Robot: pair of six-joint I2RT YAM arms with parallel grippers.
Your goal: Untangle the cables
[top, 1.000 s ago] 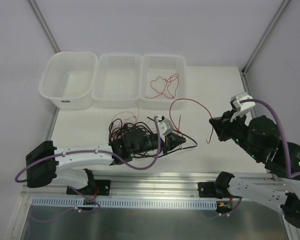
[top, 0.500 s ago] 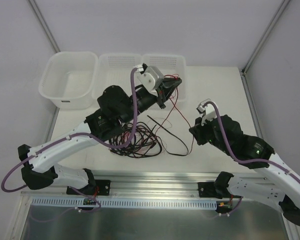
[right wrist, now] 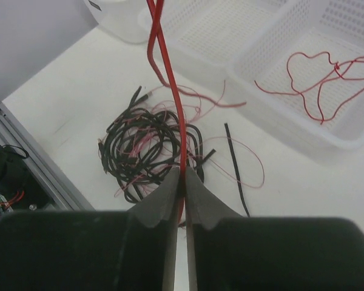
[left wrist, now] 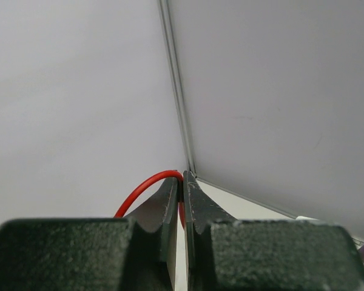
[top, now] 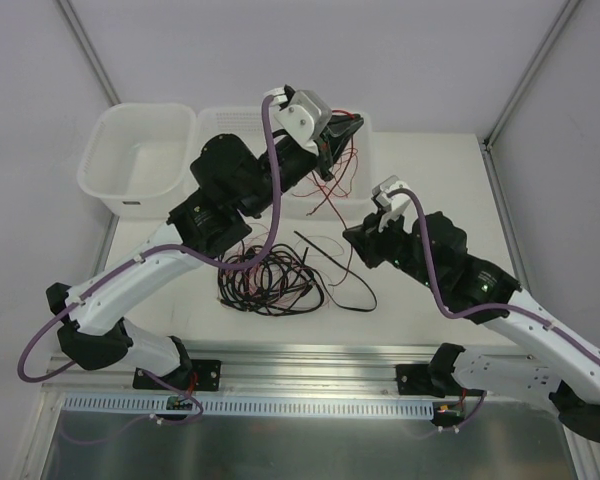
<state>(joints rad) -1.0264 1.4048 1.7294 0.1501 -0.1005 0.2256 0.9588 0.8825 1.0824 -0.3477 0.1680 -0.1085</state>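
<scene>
Right end effector is pinched on a red wire, high over the desk. Just left of it, the cables lie in a black and pinkish tangle on the desk. Farther back, the left end effector is clamped on red wire, raised over the right basket. A loose red strand lies inside.

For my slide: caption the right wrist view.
Right fingers pinch a red wire; tangled cables lie on the table beyond.
</scene>
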